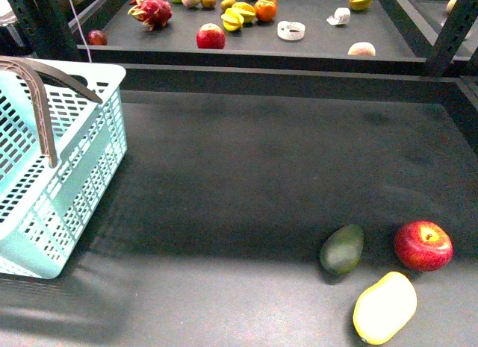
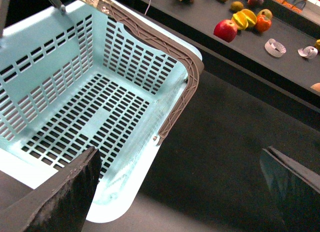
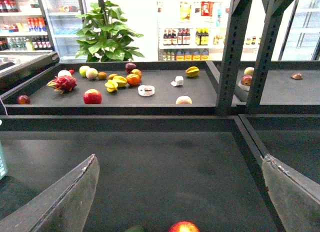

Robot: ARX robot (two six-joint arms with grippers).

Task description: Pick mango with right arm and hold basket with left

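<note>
Spotting the mango point(image 1: 385, 307) lying closest to the front camera, at the near right of the dark table point(image 1: 246, 175). Lying just beside a green fruit point(image 1: 342, 248) and a red apple point(image 1: 423, 245), apparently touching neither. Standing well apart at the far left, the basket point(image 1: 82, 160), showing empty in the left wrist view.

Hovering over the basket's corner with the left gripper point(image 2: 180, 192), jaws spread wide and clasping nothing. Hanging one finger point(image 2: 65, 192) above the basket floor and the other outside the rim, over the table. Hovering above the table with the right gripper point(image 3: 177, 197), jaws likewise wide apart and empty. Catching only the apple and part of the green fruit at the near edge of the right wrist view, and missing the mango altogether.

Judging this as the opening approach, with nothing grasped yet on either side. Needing next to swing the right gripper back and toward the robot's left until the mango sits between the jaws, then lowering and closing across its narrow width. Needing also to drop the left gripper onto the basket's rim and close there.
</note>
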